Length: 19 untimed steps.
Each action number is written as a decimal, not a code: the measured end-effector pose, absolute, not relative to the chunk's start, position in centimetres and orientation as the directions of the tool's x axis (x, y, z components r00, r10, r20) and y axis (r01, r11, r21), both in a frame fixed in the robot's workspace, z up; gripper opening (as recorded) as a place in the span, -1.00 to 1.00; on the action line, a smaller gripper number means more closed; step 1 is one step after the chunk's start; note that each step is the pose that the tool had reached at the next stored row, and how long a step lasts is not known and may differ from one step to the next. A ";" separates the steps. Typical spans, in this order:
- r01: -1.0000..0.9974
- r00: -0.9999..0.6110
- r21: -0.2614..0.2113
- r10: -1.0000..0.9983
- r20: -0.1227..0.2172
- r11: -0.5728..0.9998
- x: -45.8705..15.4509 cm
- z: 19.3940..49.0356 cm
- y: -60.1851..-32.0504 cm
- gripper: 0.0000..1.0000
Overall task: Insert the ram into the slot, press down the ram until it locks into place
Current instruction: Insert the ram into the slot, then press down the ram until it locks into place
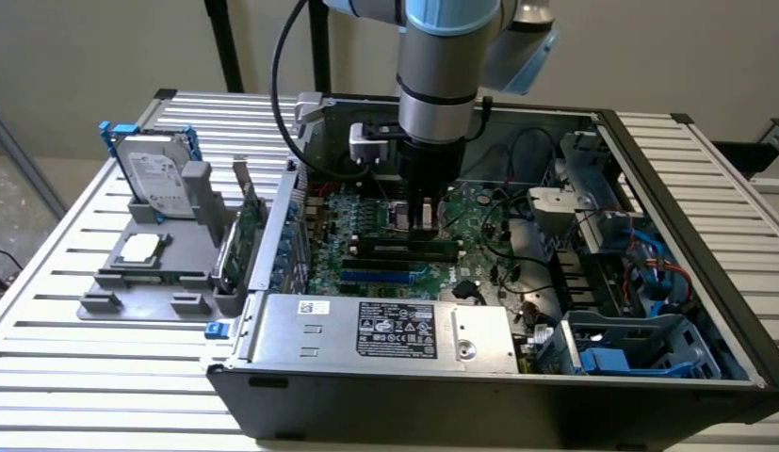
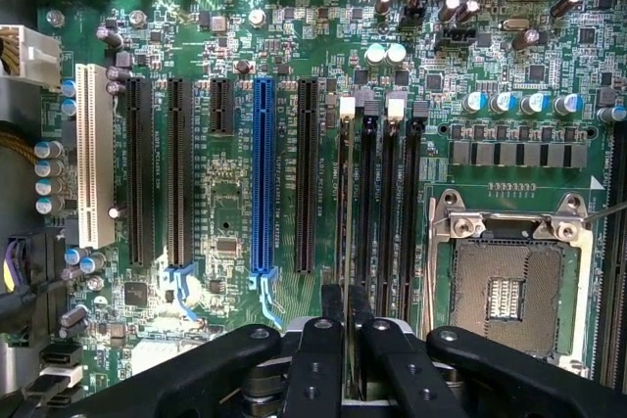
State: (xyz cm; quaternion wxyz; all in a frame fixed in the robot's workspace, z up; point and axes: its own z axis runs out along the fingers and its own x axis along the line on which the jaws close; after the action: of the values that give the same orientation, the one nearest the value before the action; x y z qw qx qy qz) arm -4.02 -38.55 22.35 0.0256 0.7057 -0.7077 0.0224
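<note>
The ram stands on edge in the outermost of several parallel black memory slots, the one nearest the blue slot. I see it as a thin pale line running the slot's length. In the exterior view the ram lies along the motherboard's middle, directly under the arm. My gripper reaches straight down over the stick, and its two black fingers are closed tight on either side of the stick's top edge. In the exterior view the gripper touches the ram near its middle. The neighbouring memory slots are empty.
A square silver processor socket sits beside the memory slots, and a blue slot and black expansion slots sit on the other side. The case holds a power supply, loose cables and a drive cage. Outside it stand a hard drive and an upright green card.
</note>
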 end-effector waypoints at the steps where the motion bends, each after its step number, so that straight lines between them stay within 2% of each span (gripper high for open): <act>1: -1.000 -0.003 0.004 -0.998 0.068 0.003 -4.0 22.4 -38.6 -0.70; 2: -1.000 -0.003 0.004 -0.998 0.068 0.003 -4.0 22.4 -38.6 -0.58; 9: -1.000 -0.003 0.007 -0.998 0.067 0.003 -4.0 24.1 -38.6 -0.58; 10: -1.000 -0.002 0.007 -0.998 0.067 0.003 -4.0 24.2 -38.6 -0.75; 19: -1.000 -0.002 0.007 -0.998 0.067 0.003 -4.0 24.3 -38.6 -0.79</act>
State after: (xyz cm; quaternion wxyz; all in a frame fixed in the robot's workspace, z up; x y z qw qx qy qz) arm -4.05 -38.58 24.25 0.0262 0.7057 -0.7077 0.0210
